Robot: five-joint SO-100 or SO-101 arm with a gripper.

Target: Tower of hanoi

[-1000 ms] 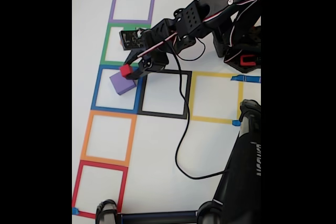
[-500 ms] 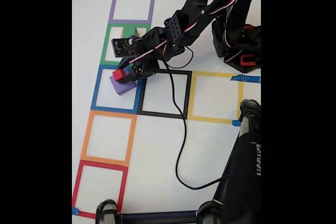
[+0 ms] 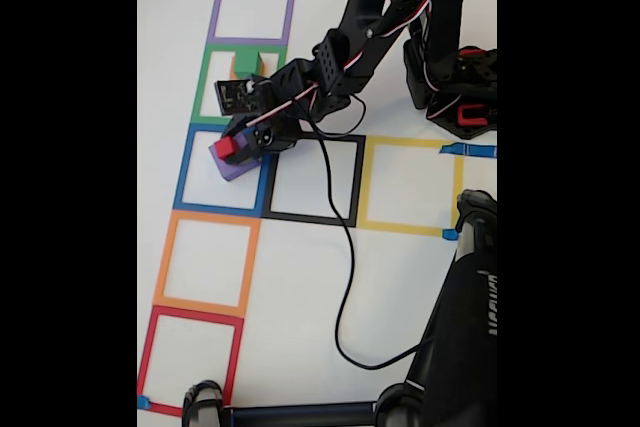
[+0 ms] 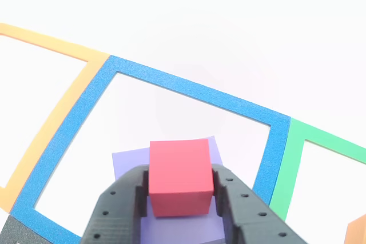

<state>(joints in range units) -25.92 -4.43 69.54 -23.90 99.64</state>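
In the fixed view my gripper [image 3: 229,150] is shut on the small red block [image 3: 226,147], held right over the purple block [image 3: 238,166] inside the blue tape square. The other view shows the red block [image 4: 179,176] pinched between my two black fingers [image 4: 121,207], with the purple block [image 4: 128,161] directly beneath it; whether the two touch cannot be told. A green block [image 3: 245,64] on an orange block [image 3: 262,64] stands in the green tape square, partly hidden by my arm. An orange corner [image 4: 357,232] peeks in at the other view's right edge.
Tape squares run in a column: purple [image 3: 252,7], green, blue [image 3: 190,162], orange [image 3: 205,262], red [image 3: 190,357]; black [image 3: 312,179] and yellow [image 3: 410,185] squares lie to the right. My arm's base [image 3: 460,97] sits at the upper right, its cable [image 3: 345,277] trailing across the table. A black stand [image 3: 460,347] fills the lower right.
My gripper has moved left and down with the red block, from beside the purple block's upper corner to right over it. The arm has stretched out further.
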